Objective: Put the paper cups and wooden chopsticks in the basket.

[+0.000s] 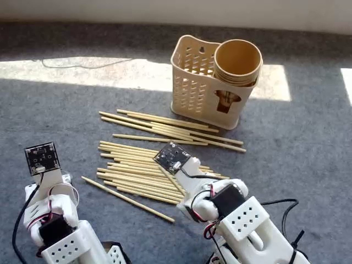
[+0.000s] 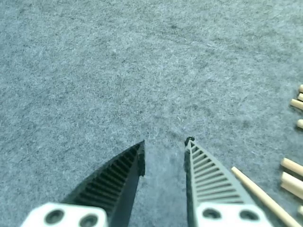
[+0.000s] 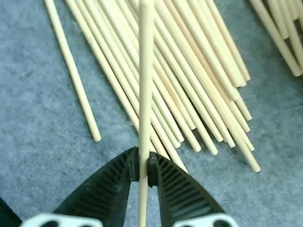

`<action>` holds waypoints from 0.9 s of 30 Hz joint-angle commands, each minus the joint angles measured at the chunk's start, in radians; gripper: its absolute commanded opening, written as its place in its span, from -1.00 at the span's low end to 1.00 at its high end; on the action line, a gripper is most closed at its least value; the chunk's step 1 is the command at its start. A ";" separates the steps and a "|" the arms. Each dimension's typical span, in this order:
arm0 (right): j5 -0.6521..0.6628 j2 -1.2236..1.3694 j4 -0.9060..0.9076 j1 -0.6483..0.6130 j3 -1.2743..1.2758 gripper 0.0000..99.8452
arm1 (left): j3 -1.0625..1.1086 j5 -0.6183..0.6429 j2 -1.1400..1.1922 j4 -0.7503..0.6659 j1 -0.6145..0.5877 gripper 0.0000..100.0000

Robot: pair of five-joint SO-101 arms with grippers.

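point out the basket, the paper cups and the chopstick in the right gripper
basket (image 1: 190, 91), high view, slotted front wall
paper cups (image 1: 237, 59), high view, inside of top cup
chopstick (image 3: 145, 71), right wrist view, mid-shaft

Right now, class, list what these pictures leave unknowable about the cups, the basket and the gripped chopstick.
High view: how many paper cups are stacked; the basket wall hides their lower parts.
High view: whether chopsticks lie inside the basket; wall and cups block it.
Right wrist view: the length of the chopstick in the right claw; both ends run off the frame.
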 commanded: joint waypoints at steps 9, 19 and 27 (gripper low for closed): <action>-0.104 -0.028 -0.117 0.214 -0.383 -0.99 | -0.042 0.002 -0.008 -0.012 -0.005 -0.70; -0.209 -0.028 -0.360 0.240 -0.573 -0.99 | -0.042 0.000 -0.008 -0.012 -0.005 -0.70; -0.206 -0.025 -0.756 0.240 -0.604 -0.99 | -0.041 0.000 -0.008 -0.012 -0.005 -0.70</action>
